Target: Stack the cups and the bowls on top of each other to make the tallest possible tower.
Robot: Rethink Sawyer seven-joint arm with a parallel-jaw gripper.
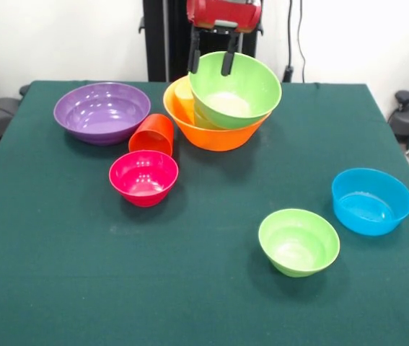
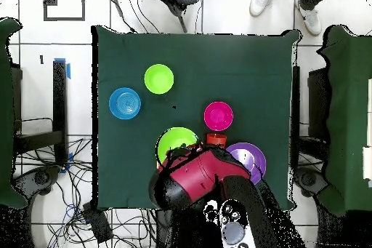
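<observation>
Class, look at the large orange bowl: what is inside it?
Inside the large orange bowl sits the large light-green bowl, tilted, with something yellow showing beside it. Whatever lies beneath the green bowl is covered. The gripper hangs at its rim.

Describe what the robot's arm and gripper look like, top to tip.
The arm is a bulky, rounded red shell with black sections and thin dark cables running across it in the overhead view. In the front view its end is a glossy red housing with a pale grey plate beneath. The gripper ends in two slim, flat black jaws.
</observation>
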